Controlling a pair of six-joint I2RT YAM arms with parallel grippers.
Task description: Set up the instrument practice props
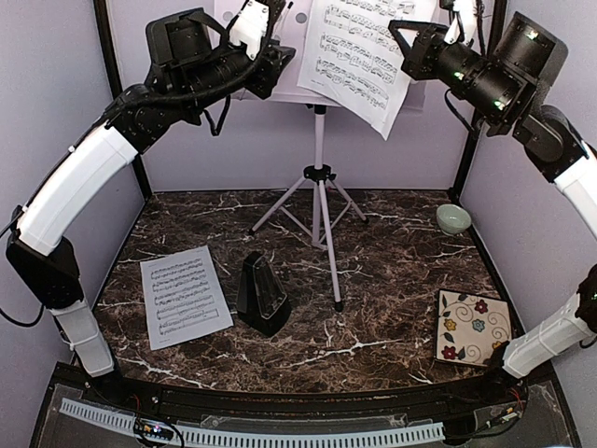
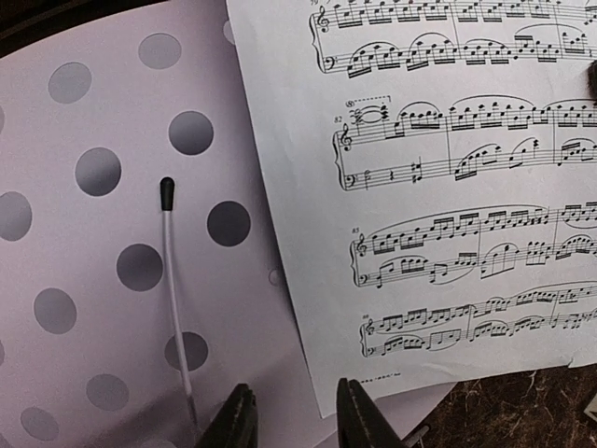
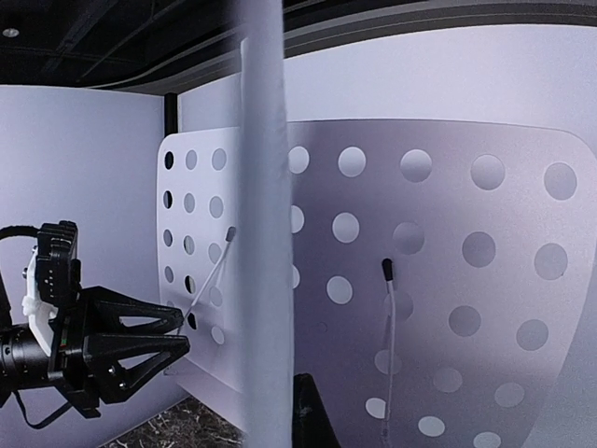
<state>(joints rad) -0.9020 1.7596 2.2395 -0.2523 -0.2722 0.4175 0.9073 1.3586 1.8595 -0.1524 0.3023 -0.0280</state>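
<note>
Held music sheet (image 1: 359,51) on music stand (image 1: 320,177) with right fingers (image 1: 406,37) pinching it, left fingers (image 2: 238,420) part-spread at its corner; next needed release, then fetching second sheet (image 1: 184,297) off desk (image 1: 392,280).

A lab-style robot test booth: plain lilac wall panels (image 1: 242,149) in black frame posts (image 1: 103,37) enclose a dark marble-patterned tabletop (image 1: 401,280).

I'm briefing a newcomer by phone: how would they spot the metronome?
On the dark marbled table, look just in front of the music stand's tripod legs. The metronome stands there, beside the flat music sheet. It is the only black, upright pyramid; its neighbours are pale.
</note>
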